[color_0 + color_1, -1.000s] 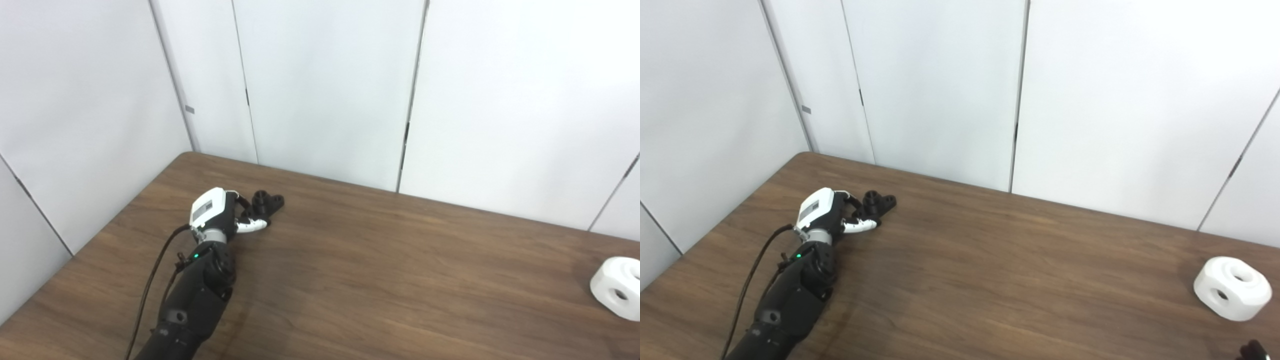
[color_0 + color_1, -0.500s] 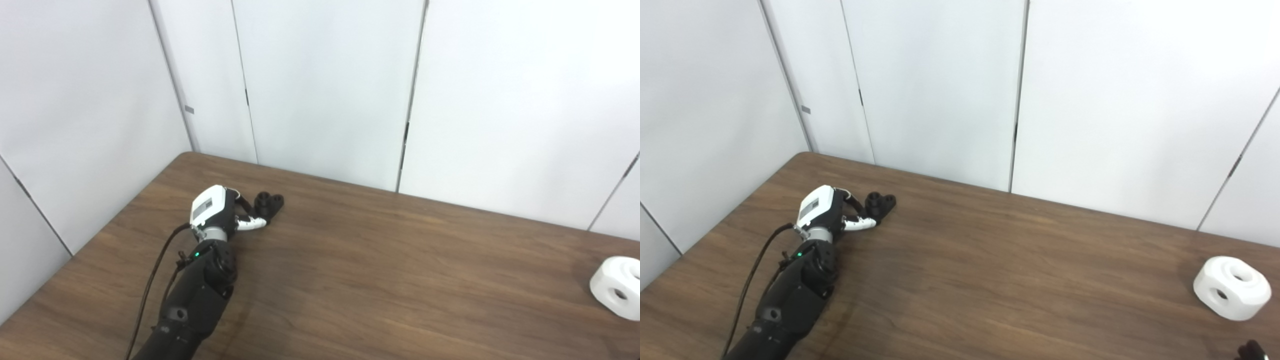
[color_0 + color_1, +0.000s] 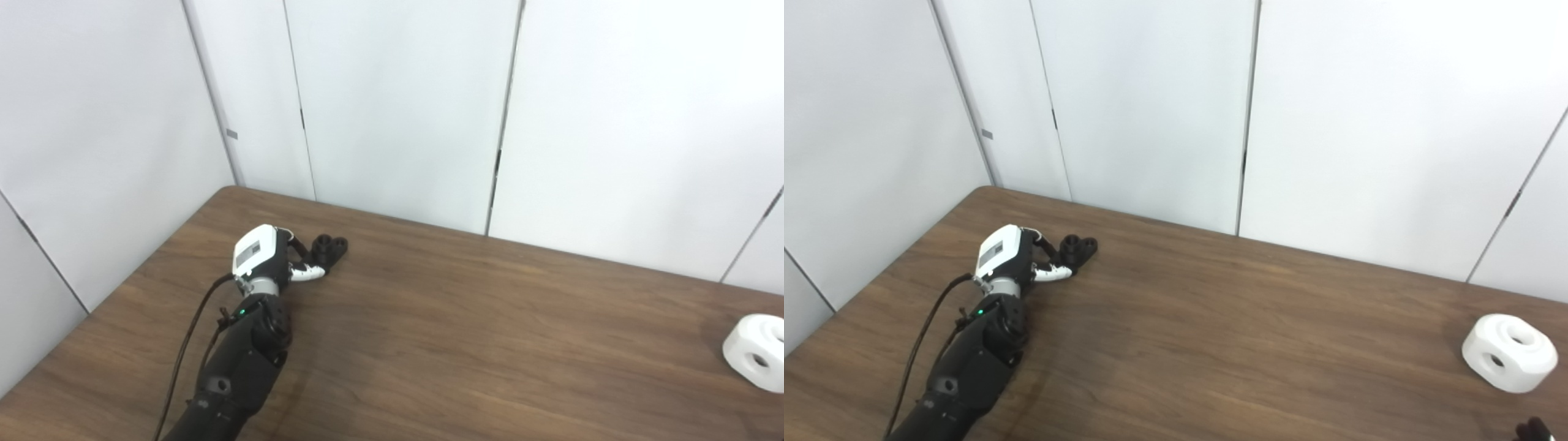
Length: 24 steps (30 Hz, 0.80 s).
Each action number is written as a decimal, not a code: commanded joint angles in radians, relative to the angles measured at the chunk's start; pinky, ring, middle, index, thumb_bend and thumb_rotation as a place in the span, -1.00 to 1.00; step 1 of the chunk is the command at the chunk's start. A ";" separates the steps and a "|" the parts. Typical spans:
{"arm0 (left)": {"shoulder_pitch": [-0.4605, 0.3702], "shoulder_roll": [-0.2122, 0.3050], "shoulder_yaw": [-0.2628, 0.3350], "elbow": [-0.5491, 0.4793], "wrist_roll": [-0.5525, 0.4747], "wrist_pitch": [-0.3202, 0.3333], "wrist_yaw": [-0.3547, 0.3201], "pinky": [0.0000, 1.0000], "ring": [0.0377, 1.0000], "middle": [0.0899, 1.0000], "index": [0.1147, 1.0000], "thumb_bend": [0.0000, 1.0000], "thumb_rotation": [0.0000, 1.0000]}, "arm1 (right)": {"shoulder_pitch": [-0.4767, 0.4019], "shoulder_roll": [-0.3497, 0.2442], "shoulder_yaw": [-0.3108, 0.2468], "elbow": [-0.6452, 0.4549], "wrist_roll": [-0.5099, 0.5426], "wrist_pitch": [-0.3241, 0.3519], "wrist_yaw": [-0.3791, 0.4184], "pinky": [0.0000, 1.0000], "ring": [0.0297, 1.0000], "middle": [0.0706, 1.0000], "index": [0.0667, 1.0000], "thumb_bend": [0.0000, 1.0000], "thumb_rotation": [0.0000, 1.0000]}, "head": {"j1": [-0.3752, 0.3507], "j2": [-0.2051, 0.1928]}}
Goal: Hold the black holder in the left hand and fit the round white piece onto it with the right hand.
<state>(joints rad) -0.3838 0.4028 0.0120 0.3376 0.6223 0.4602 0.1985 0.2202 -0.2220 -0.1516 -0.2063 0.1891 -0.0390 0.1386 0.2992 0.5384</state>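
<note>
Your left hand [image 3: 269,260] is curling its fingers [image 3: 306,274] around the black holder [image 3: 329,248] lying on the tabletop [image 3: 465,331], but whether they are gripping is unclear, so lifting now is risking a slip.

A dark brown wood-grain table [image 3: 465,343] carries a black holder [image 3: 329,246] beside the white-and-black left hand [image 3: 263,260], whose black forearm shows a green light; well across the table sits a round white piece [image 3: 1509,351] before pale grey wall panels [image 3: 392,104].
</note>
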 commanded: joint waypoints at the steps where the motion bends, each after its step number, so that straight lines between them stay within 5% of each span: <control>1: -0.017 0.023 -0.003 -0.029 -0.013 -0.015 -0.003 0.56 0.66 0.49 -0.16 0.04 -0.91 | 0.014 -0.005 0.001 -0.016 0.001 0.010 0.003 1.00 1.00 1.00 1.00 0.05 0.98 | -0.002 0.000; 7: 0.015 0.019 -0.007 -0.072 -0.042 -0.062 0.001 0.51 0.64 0.49 -0.16 0.04 -0.91 | 0.016 -0.001 0.005 -0.028 -0.006 0.021 -0.001 1.00 1.00 0.98 0.99 0.06 0.99 | -0.012 0.002; 24: 0.195 0.012 -0.060 -0.335 -0.066 -0.007 -0.187 0.75 0.82 0.59 -0.16 0.03 -0.89 | 0.034 0.016 0.026 -0.086 -0.042 0.047 -0.023 1.00 1.00 0.96 0.99 0.11 0.95 | -0.062 0.038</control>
<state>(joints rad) -0.1948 0.4073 -0.0444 0.0302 0.5810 0.4408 0.0486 0.2459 -0.2087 -0.1312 -0.2673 0.1520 0.0018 0.1155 0.2363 0.5752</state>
